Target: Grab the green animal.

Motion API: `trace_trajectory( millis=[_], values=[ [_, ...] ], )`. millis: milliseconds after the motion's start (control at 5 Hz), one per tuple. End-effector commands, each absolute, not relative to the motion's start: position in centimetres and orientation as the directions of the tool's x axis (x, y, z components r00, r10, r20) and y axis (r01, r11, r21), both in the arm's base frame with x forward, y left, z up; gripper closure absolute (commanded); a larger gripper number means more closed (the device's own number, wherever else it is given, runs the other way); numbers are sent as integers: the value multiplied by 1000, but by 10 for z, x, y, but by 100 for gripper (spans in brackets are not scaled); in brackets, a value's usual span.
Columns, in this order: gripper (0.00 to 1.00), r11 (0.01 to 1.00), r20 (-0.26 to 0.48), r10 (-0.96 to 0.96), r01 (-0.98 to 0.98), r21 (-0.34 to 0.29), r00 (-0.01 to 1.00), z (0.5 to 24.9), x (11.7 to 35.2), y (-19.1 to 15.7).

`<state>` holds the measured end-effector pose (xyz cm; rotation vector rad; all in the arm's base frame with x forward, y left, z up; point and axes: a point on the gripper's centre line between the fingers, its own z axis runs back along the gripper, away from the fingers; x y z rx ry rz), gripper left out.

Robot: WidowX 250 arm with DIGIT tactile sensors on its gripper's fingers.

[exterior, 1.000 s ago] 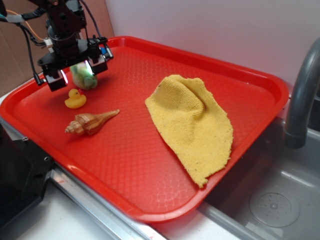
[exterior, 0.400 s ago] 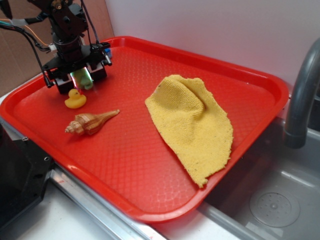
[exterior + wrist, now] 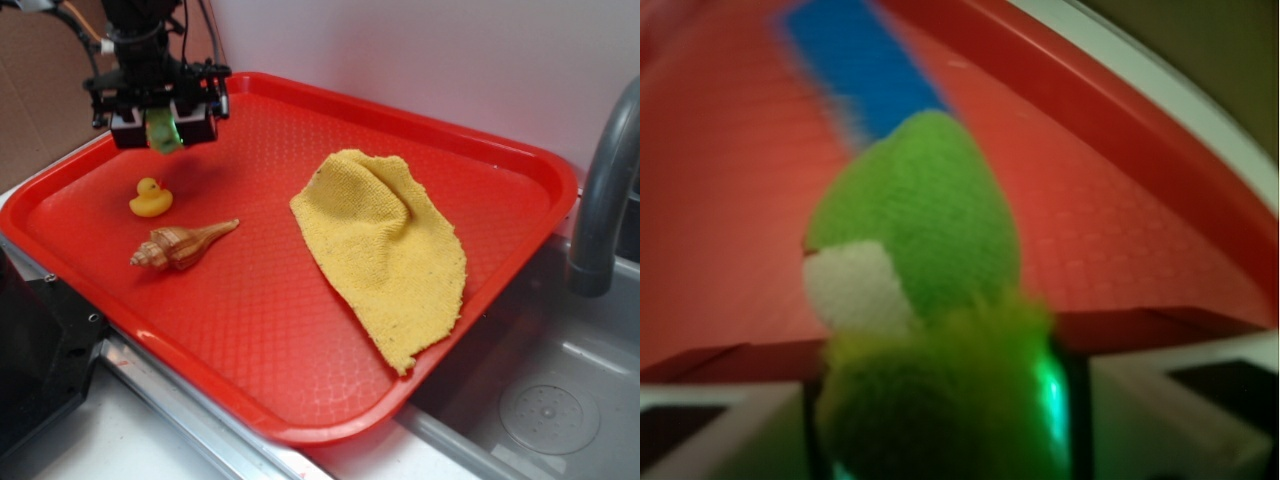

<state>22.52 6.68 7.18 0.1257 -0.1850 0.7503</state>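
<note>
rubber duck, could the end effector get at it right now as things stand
Probably not yet: the end effector is shut on the green animal, held above the red tray. The rubber duck sits in the open, nothing over it.

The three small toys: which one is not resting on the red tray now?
The green animal. It hangs clamped in the gripper above the tray, while the yellow duck and the striped seashell both lie on the tray surface.
</note>
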Motion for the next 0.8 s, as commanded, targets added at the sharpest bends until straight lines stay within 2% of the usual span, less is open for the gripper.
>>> trace_trajectory(
  millis=[0,200,400,600],
  values=[
    [100,935,159,354,-343,-95,922,154,220,22],
    [100,963,145,255,-236,-132,956,174,198,0],
    [100,972,153,203,-180,-151,967,182,182,-9],
    [100,984,178,115,-87,-155,977,183,176,-17]
  ],
)
